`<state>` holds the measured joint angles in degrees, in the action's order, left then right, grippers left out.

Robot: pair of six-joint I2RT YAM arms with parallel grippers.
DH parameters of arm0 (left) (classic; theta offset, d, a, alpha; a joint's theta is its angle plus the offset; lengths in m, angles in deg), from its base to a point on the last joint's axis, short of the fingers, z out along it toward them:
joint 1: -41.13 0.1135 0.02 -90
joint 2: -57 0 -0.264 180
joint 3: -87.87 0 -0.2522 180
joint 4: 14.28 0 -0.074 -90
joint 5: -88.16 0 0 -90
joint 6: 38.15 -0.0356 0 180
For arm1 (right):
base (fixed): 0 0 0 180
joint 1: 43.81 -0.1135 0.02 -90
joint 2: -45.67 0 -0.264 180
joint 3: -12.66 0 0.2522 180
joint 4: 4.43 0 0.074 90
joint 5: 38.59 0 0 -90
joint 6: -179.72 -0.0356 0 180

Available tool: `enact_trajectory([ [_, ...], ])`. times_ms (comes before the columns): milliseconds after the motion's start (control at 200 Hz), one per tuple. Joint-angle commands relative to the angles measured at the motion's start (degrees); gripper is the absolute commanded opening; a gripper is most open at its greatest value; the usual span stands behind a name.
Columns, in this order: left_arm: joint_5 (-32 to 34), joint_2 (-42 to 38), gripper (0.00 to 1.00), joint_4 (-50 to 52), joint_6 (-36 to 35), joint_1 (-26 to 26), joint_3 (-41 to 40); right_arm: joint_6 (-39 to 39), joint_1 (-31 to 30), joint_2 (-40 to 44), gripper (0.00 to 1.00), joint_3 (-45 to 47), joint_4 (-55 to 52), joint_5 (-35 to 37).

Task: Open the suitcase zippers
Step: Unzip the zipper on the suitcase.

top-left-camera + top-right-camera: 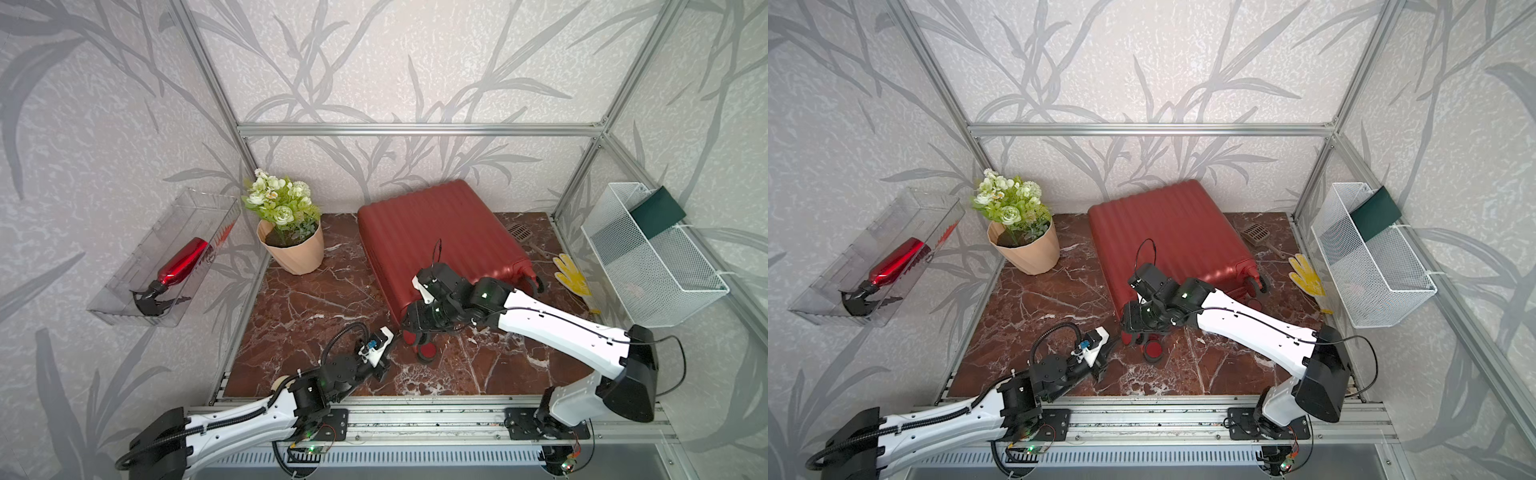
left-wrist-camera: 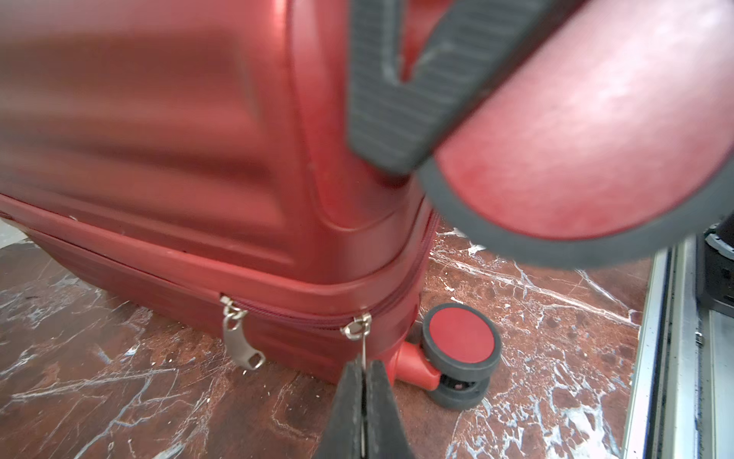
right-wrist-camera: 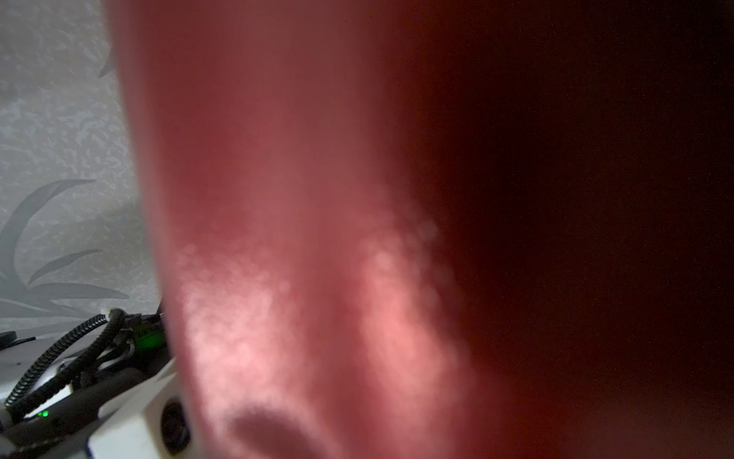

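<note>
The dark red ribbed suitcase (image 1: pixel 436 237) (image 1: pixel 1167 232) lies flat on the marble top. Its near corner fills the left wrist view (image 2: pixel 159 159). The zippers' track (image 2: pixel 310 316) runs along the seam there. My left gripper (image 1: pixel 395 337) (image 1: pixel 1113 340) (image 2: pixel 363 369) is shut on a thin metal pull (image 2: pixel 362 345), seen edge-on. A second pull (image 2: pixel 240 341) hangs free to one side of it. My right gripper (image 1: pixel 415 328) (image 1: pixel 1138 328) sits at the same corner by the upper wheel (image 2: pixel 556 139), with one ribbed finger (image 2: pixel 381 99) against the shell. Blurred red blocks the right wrist view (image 3: pixel 278 198).
A potted flower (image 1: pixel 293 249) stands left of the case. A clear wall bin holds a red spray bottle (image 1: pixel 183 262). On the right are a white mesh basket (image 1: pixel 648 257), a yellow glove (image 1: pixel 571 276) and a small scoop (image 1: pixel 519 230). The lower wheel (image 2: pixel 460 337) rests on the marble.
</note>
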<state>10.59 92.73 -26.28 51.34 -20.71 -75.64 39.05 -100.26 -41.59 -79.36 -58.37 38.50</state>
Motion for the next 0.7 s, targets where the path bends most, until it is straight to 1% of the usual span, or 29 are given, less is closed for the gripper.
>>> enact_trajectory([
  [0, -3.0, -0.5, 0.00, 0.4, -1.4, -2.2, 0.8, -1.2, -0.5, -3.8, 0.54, -3.0, 8.2, 1.0],
  [135, -0.7, -0.1, 0.00, 0.5, -4.4, -5.3, 2.4, -3.2, -1.0, -6.2, 0.54, -5.1, 10.2, 1.6],
  [260, 2.4, 1.1, 0.00, 1.1, -6.4, -8.1, 4.0, -3.5, -1.8, -9.7, 0.54, -9.7, 9.5, 3.0],
  [310, 3.7, 1.9, 0.00, 1.0, -6.6, -8.7, 4.4, -3.5, -1.7, -10.2, 0.56, -11.5, 9.3, 3.3],
  [325, 4.1, 2.1, 0.00, 0.9, -6.5, -8.9, 4.5, -3.4, -1.7, -11.7, 0.56, -11.9, 9.2, 3.3],
  [370, 5.8, 3.0, 0.00, 0.4, -6.4, -9.2, 4.8, -3.0, -1.7, -12.7, 0.58, -13.3, 8.6, 3.5],
  [420, 7.4, 3.9, 0.00, -0.2, -6.1, -9.5, 5.1, -1.8, -1.8, -12.9, 0.61, -14.9, 5.7, 4.6],
  [495, 8.6, 5.1, 0.00, -1.2, -5.1, -9.8, 5.7, 0.7, -1.7, -10.9, 0.67, -14.4, 2.4, 8.4],
  [600, 10.1, 7.4, 0.00, -1.6, -5.2, -11.0, 7.1, 3.8, -1.6, -2.5, 0.73, -8.9, 0.6, 14.2],
  [650, 11.1, 8.7, 0.00, -1.5, -5.7, -11.6, 8.1, 5.0, -0.6, 1.3, 0.75, -6.2, -1.0, 15.7],
  [695, 11.4, 9.5, 0.00, -1.3, -6.0, -12.1, 8.9, 6.3, 1.3, 4.7, 0.75, -3.5, -2.4, 15.4],
])
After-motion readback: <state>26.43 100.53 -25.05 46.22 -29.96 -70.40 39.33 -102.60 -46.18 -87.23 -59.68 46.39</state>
